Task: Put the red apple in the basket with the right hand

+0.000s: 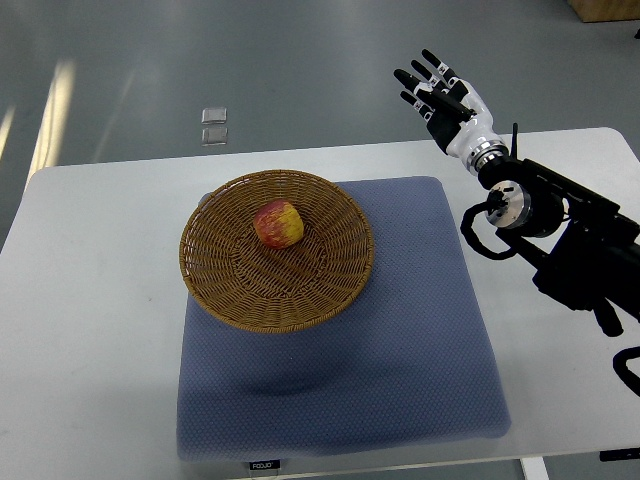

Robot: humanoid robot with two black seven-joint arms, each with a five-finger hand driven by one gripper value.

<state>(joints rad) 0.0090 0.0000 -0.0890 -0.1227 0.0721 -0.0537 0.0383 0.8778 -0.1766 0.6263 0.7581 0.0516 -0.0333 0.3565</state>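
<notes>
The red apple (278,222) is sitting inside the basket (230,295), slightly above and left of the bowl's centre, resting on the woven bottom, so the placement is looking done as far as this view shows. The right robot hand (436,87) is hovering in the upper right of the frame, well apart from the basket, beyond the far edge of the tabletop (90,300), fingers spread and gripping nothing. What is remaining, by my read, is only parking the arm; nothing is pointing to a re-grasp. The left arm is not showing anywhere. The basket is lying on a blue mat (420,350), overhanging its upper left corner. Writing: a small dark tag (264,465) at the mat's bottom edge is carrying pale letters, too small to read reliably.
</notes>
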